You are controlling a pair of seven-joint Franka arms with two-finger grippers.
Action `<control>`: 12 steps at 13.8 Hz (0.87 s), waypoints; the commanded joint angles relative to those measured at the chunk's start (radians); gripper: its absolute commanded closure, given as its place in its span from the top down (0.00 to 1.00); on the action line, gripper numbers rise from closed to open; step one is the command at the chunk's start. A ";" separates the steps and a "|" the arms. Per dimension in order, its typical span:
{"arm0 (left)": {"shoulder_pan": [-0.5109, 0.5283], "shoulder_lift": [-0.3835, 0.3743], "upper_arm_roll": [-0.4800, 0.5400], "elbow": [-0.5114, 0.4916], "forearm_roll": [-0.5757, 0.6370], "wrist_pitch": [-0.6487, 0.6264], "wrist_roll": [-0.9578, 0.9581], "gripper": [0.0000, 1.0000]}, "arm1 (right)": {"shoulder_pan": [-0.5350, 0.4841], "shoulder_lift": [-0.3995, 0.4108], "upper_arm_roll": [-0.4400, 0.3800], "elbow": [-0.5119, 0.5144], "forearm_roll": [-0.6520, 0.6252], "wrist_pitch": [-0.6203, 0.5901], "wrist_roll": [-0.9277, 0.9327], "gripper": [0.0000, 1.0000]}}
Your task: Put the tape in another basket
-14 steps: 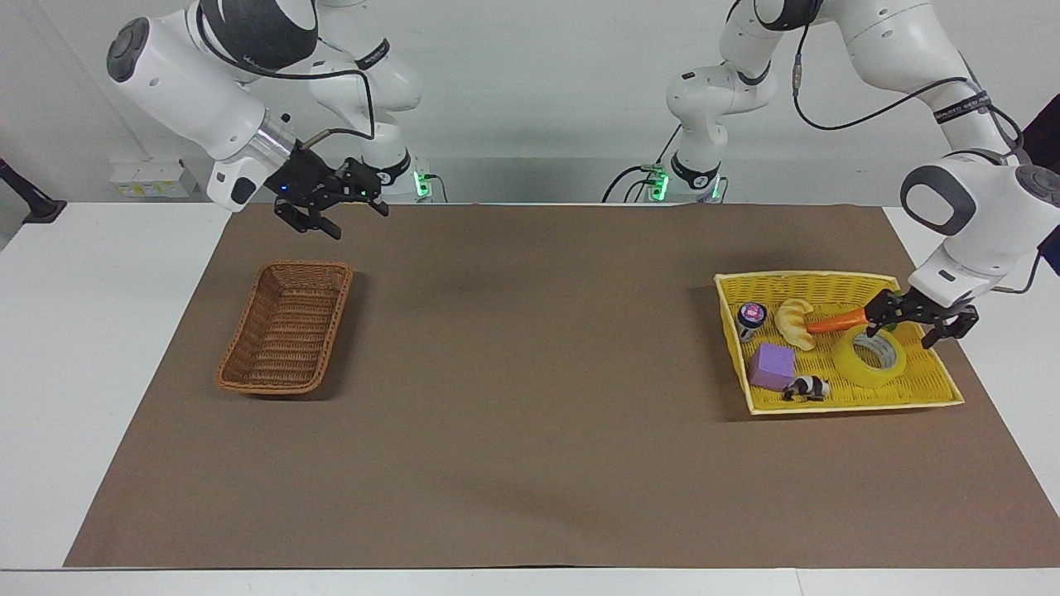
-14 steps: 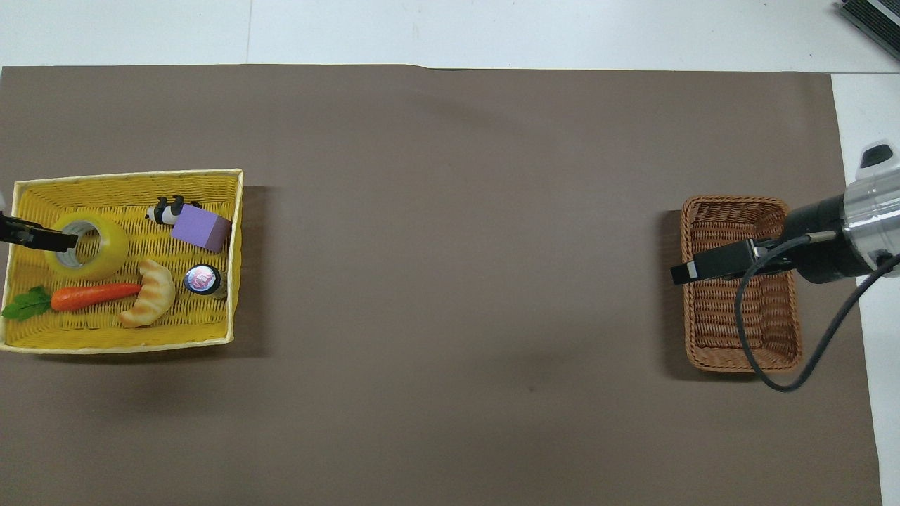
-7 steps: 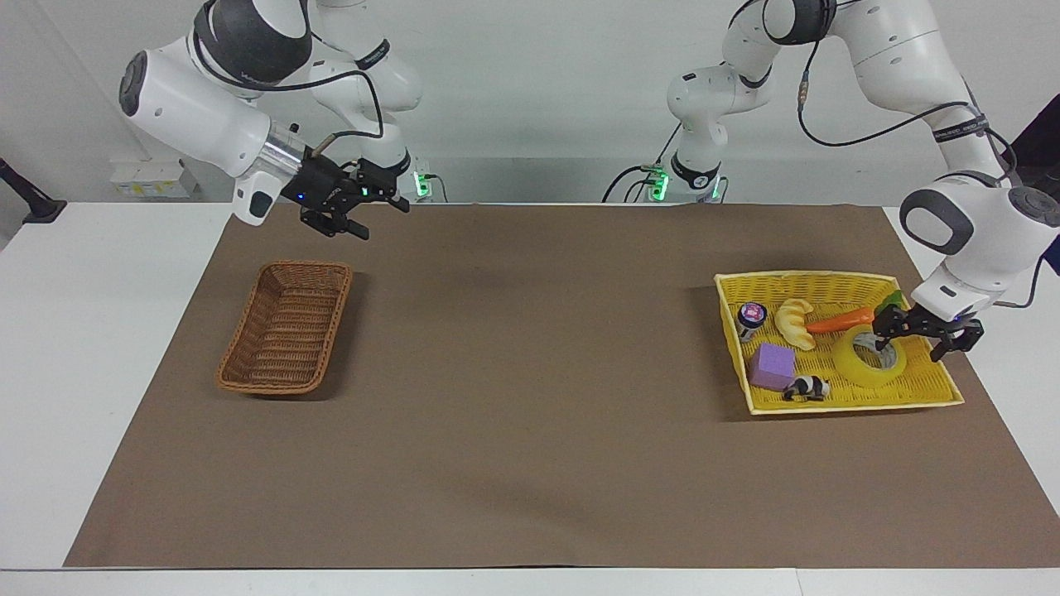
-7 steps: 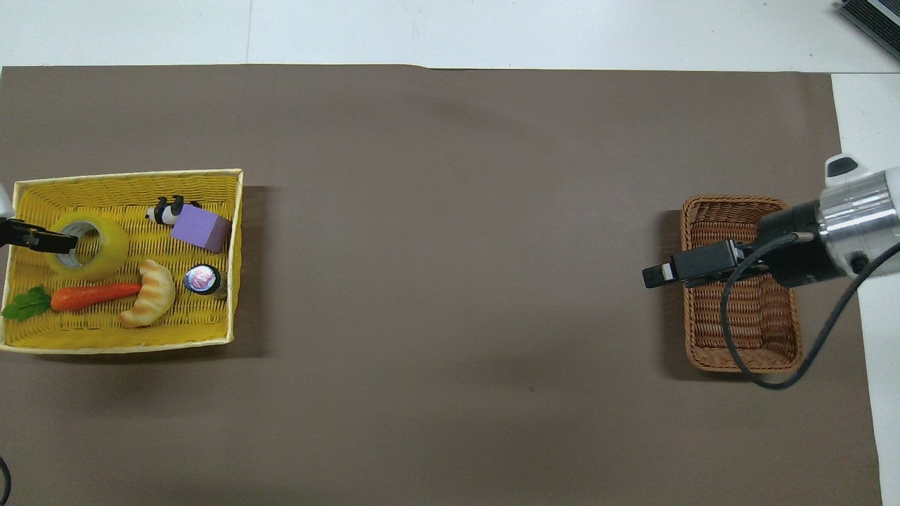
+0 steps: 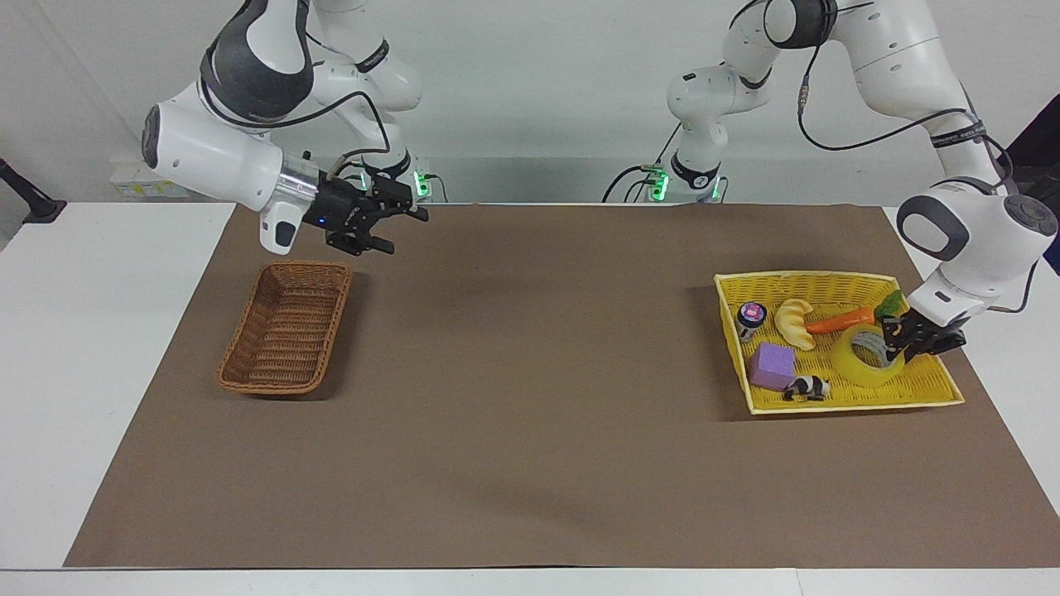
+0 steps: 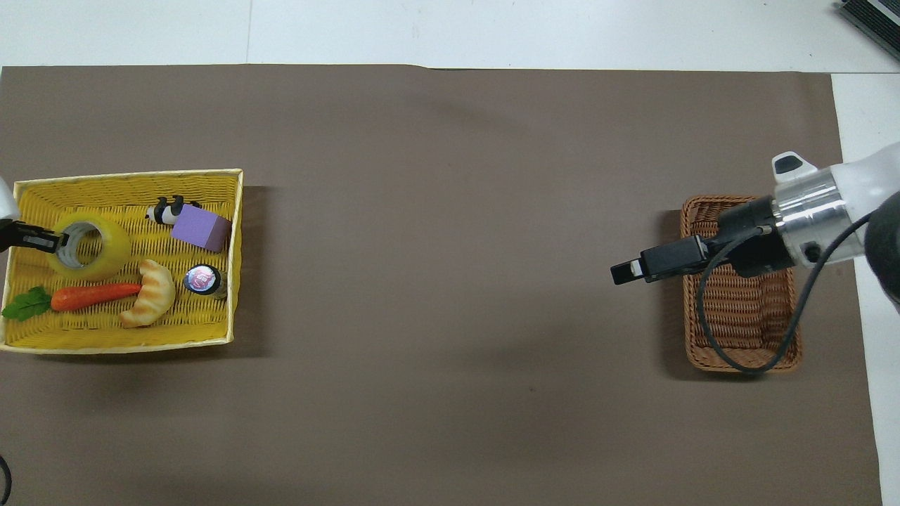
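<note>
The tape (image 5: 866, 358) lies flat in the yellow basket (image 5: 927, 389) at right of the facing view; its wall is straddled by the left gripper (image 5: 903, 344), fingers narrowed, closure not discernible; the right gripper (image 5: 383, 228) hangs open beside the brown wicker basket (image 5: 286, 327)

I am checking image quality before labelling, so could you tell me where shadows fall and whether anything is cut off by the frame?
Facing view: the dark brown woven wicker basket casts a soft shadow on the brown mat. Overhead view: the wide yellow woven tray-basket casts a shadow too; the left gripper at the translucent yellow tape roll is mostly cropped by the frame edge.
</note>
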 commanded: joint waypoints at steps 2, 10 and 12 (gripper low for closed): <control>0.003 -0.013 -0.004 -0.002 -0.017 0.005 0.021 0.00 | 0.078 0.029 0.010 -0.015 0.080 0.087 0.024 1.00; -0.039 -0.116 -0.008 0.038 -0.017 -0.131 -0.002 0.00 | 0.192 0.118 0.010 -0.030 0.264 0.259 0.050 1.00; -0.089 -0.156 -0.010 0.037 -0.017 -0.171 -0.104 0.00 | 0.233 0.161 0.011 -0.020 0.338 0.318 0.052 1.00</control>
